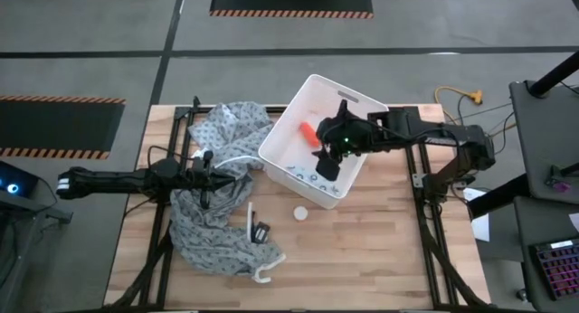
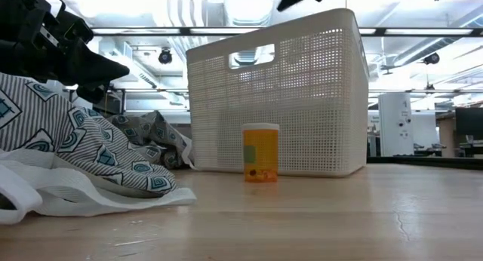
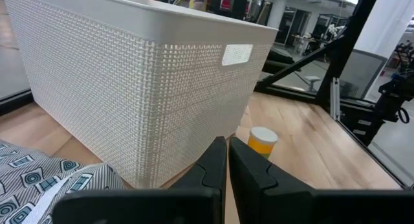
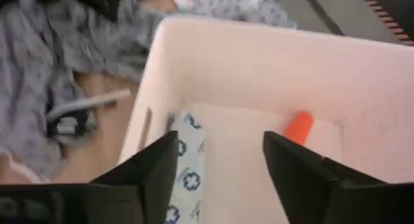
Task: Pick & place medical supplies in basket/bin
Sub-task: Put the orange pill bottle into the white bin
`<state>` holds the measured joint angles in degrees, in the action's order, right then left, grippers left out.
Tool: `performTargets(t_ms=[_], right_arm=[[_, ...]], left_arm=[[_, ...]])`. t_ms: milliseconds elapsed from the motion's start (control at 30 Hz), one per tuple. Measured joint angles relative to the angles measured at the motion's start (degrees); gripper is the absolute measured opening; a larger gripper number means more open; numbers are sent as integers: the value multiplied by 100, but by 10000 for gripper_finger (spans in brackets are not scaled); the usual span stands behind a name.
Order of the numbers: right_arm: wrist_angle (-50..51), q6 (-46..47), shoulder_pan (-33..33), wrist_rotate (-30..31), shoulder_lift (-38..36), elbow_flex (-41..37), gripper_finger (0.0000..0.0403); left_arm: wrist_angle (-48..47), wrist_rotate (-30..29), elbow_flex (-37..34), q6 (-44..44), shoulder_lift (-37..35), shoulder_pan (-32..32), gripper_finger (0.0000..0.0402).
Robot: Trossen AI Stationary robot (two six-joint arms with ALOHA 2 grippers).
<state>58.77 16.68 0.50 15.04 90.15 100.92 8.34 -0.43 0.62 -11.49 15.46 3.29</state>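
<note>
The white bin (image 1: 282, 118) (image 2: 302, 87) stands at the table's far middle. Inside it lie an orange cylinder (image 1: 308, 130) (image 4: 299, 127) and a pale packet printed with dark rings (image 1: 306, 175) (image 4: 187, 179). My right gripper (image 1: 329, 159) (image 4: 220, 138) hovers open above the bin's inside, touching nothing. A small amber bottle with a white cap (image 1: 299, 213) (image 2: 260, 152) (image 3: 262, 140) stands upright on the wood just near of the bin. My left gripper (image 1: 210, 175) (image 3: 228, 149) is shut, held over the patterned cloth left of the bin and pointing at the bin's wall (image 3: 129, 75).
A grey patterned gown (image 1: 217, 218) (image 2: 68, 148) lies crumpled over the table's left half, reaching to the bin's left side. A white strip (image 1: 251, 221) and a small black clip (image 1: 262, 230) lie at its right edge. Bare wood (image 1: 362, 250) fills the near right.
</note>
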Motion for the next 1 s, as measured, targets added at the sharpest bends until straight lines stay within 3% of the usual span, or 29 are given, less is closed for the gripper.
performTargets(t_ms=[100,200,300,367,533,667,867,1000], right_arm=[[-556,21,-6,-463,-3,110,243],[-1541,-202,-117,-1687,-9,127,250],[-2405,-809,-401,-2767,78,54,247],[-2454,-1393,-684,-2980,251,46,243],[-1912,-2549,-1276,-2899,887,27,238],[-1430,-2654,-1473,-2145,1436,27,252],[-1101,-3060,-1615,-1949,2062,25,293],[-929,-3164,-1610,-1199,2498,27,312]], left_arm=[[0,0,0,0,0,1,0],[0,0,0,0,0,0,0],[0,0,0,0,0,2,0],[0,-2,0,0,6,0,0],[-5,0,0,0,46,2,0],[-8,0,0,0,74,0,0],[-2,0,0,0,121,2,0],[-2,0,0,0,177,2,0]])
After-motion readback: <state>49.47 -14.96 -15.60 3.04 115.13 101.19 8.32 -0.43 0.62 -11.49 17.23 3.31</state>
